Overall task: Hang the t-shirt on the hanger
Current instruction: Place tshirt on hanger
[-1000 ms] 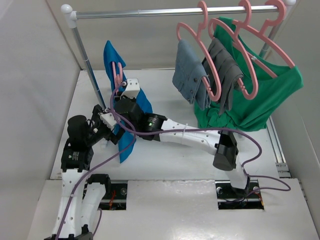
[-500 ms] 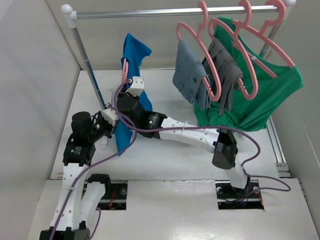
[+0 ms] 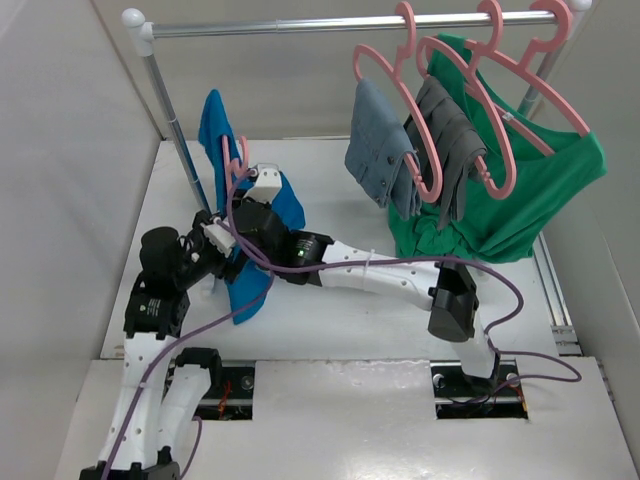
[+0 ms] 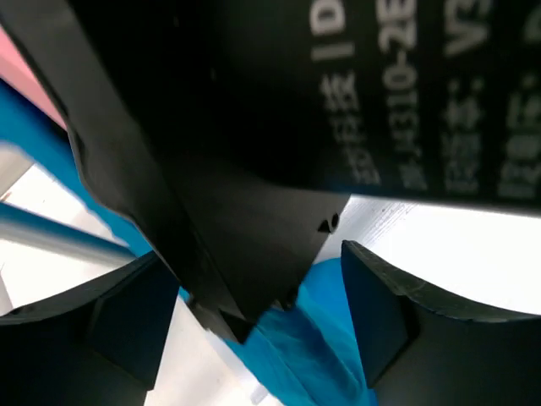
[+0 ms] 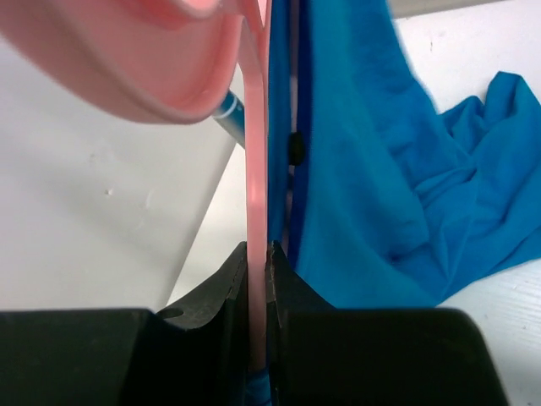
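The top view looks down from behind. Both wrist views share the blue t-shirt (image 5: 363, 169) close ahead of the jaws.

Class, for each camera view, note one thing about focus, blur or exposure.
Top external: evenly lit and sharp throughout. Left wrist: a black arm casing sits so close its lettering blurs, and the table behind glares white. Right wrist: the hanger blurs near the lens; the t-shirt is sharper.

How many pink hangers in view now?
4. Three hang on the rail: first hanger bears a blue-grey garment, second hanger a dark grey garment, third hanger the green shirt. The fourth hanger is pinched in the right gripper, against the blue t-shirt. None looks hidden.
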{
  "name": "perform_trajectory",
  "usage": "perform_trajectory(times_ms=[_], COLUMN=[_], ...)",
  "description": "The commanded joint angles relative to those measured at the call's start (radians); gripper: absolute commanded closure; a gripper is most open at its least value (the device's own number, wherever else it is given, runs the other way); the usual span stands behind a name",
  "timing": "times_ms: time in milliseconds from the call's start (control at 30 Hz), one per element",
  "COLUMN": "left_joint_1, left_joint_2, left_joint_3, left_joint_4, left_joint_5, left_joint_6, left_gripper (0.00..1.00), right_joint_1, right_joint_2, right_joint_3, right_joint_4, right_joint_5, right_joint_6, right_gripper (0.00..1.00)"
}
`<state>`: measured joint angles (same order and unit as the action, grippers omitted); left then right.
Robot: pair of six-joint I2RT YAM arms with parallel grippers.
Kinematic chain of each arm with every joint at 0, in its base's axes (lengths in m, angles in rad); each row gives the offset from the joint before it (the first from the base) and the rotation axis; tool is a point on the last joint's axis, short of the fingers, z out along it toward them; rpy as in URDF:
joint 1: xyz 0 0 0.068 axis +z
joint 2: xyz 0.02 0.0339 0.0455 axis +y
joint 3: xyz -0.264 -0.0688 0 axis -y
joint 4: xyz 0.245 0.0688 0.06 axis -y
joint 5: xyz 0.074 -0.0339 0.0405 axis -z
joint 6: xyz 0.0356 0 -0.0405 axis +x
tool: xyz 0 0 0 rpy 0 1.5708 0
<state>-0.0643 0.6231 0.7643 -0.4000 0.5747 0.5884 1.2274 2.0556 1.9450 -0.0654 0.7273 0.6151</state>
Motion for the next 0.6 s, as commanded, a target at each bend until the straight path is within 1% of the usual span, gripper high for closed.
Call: perform_trajectory(times_ms=[0, 100, 133, 167, 233, 267, 333, 467, 567], left_joint_1=[-0.005, -0.005, -0.005, -0.005, -0.005, -0.005, -0.005, -0.005, -0.005], left_joint_2=[0.044, 0.056, 0.066, 0.066, 0.066, 0.057, 0.044, -0.002, -0.04], left_joint_3=[-0.002, -0.002, -0.013, -0.013, -0.022, -0.022, -0.022, -0.022, 0.003], left_joint_4=[0.016, 0.016, 0.016, 0.016, 0.026, 0.026, 0.038, 0.066, 0.066], left_joint_5=[0.059, 0.037, 0.019, 0.004, -0.056, -0.073, -0.105, -0.121, -0.112], left_joint_6=[0.079, 0.103, 0.103, 0.113, 0.102, 0.088, 0.062, -0.011, -0.079], left_gripper=[0.27, 0.27, 0.33, 0.4, 0.58, 0.78, 1.0, 1.0, 1.0], right_joint_1=[0.015, 0.015, 0.015, 0.015, 0.015, 0.015, 0.015, 0.015, 0.004], right_joint_2=[-0.045, -0.045, -0.045, -0.045, -0.055, -0.055, -0.064, -0.064, -0.064], right_joint_3=[0.022, 0.022, 0.011, 0.011, 0.002, -0.007, -0.008, -0.008, -0.008], right_joint_4=[0.038, 0.038, 0.038, 0.038, 0.038, 0.038, 0.038, 0.038, 0.038], right_joint_5=[-0.052, -0.052, -0.052, -0.042, -0.029, -0.029, -0.029, -0.052, -0.052], right_joint_6=[0.026, 0.026, 0.026, 0.026, 0.026, 0.026, 0.026, -0.003, -0.061], right_gripper=[1.0, 1.0, 1.0, 1.0, 1.0, 1.0, 1.0, 1.0, 1.0])
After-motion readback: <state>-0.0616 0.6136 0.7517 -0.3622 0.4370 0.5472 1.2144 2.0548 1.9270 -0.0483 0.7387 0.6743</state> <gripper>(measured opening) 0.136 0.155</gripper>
